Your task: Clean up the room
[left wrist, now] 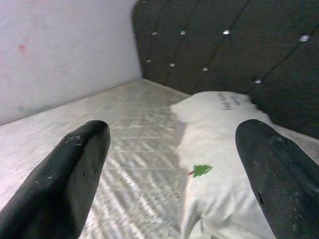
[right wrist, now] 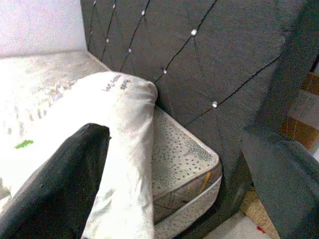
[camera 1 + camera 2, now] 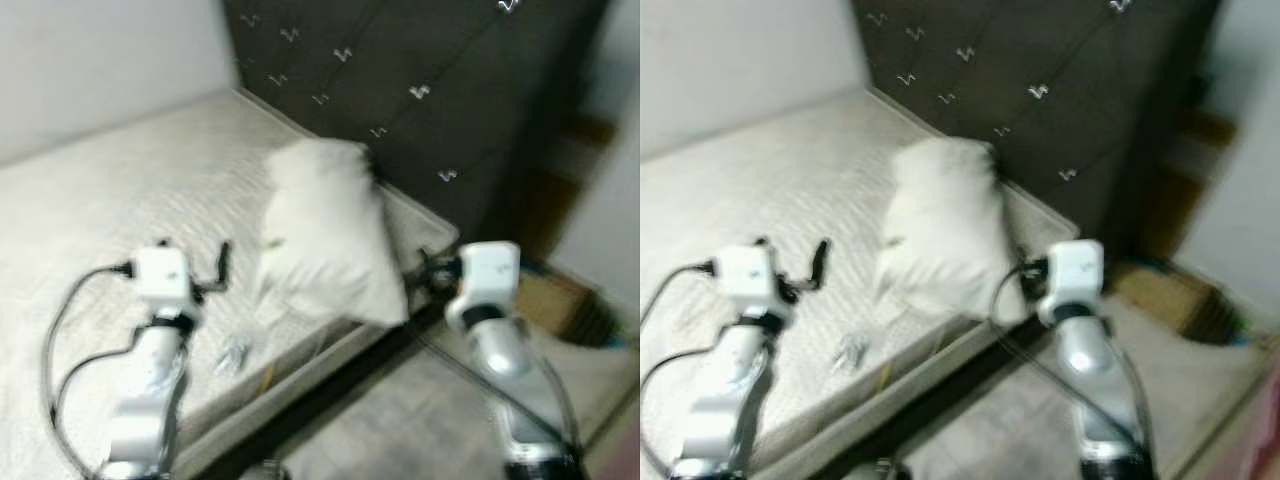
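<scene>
On the bed (image 3: 120,180), both hands are flanking the pillow (image 3: 325,235): left hand (image 3: 215,268) spread, right hand (image 2: 174,164) spread near its edge, likely readying to straighten it.

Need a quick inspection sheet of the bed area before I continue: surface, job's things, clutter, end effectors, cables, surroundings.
Surface: bare mattress, patterned, no sheet.
Job's things: white pillow at the mattress edge by the dark tufted headboard.
Clutter: small crumpled scraps near the mattress edge.
End effectors: left end effector open above the mattress beside the pillow; right end effector open at the pillow's corner.
Cables: black cable looping along the left arm.
Surroundings: white wall, cardboard box on the floor.
</scene>
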{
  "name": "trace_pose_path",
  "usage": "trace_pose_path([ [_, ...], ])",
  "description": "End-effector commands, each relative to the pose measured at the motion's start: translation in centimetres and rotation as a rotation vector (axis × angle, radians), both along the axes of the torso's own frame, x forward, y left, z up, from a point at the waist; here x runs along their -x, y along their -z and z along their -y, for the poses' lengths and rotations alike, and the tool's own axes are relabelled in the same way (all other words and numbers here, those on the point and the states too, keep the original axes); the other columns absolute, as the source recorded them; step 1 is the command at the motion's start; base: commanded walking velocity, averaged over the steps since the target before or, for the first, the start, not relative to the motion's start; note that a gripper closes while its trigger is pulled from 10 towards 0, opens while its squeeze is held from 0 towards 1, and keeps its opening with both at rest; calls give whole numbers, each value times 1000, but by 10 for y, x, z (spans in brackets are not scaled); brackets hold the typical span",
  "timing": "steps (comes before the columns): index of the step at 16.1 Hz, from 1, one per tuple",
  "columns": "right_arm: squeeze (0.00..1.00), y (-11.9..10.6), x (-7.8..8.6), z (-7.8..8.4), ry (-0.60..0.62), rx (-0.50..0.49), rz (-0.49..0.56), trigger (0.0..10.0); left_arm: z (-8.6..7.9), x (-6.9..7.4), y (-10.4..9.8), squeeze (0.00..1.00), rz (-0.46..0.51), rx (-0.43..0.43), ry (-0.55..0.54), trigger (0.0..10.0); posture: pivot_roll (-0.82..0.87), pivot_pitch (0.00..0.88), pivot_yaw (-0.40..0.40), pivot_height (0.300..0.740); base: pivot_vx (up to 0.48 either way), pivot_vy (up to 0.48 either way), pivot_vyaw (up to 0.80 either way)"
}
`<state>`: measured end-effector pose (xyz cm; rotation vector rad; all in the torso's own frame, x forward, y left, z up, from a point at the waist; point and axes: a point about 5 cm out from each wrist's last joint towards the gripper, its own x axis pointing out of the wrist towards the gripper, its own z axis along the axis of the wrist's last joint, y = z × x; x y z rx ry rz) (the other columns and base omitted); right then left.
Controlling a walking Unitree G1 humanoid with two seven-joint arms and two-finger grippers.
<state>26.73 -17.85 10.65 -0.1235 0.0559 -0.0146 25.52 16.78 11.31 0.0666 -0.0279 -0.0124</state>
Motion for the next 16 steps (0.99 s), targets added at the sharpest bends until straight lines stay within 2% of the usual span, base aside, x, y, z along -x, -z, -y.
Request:
trace_pose_path([
  [1,0,-3,-2,-6,-17,-15,13,10000,-11,0,-2,0,2,-25,-49,10000,-65,0,27,740,0,0,800],
  [11,0,-4,-3,-3,-3,-22,18,10000,-7,0,2,0,-19,42,-20,10000,-63,0,19,740,0,0,776],
  [14,0,-4,-2,-3,1,-27,21,10000,-4,0,1,0,-10,78,6,10000,-65,0,19,740,0,0,163],
  [16,0,-4,-2,-2,14,-34,24,10000,-3,1,0,0,-8,83,16,10000,-68,0,21,740,278,0,0],
])
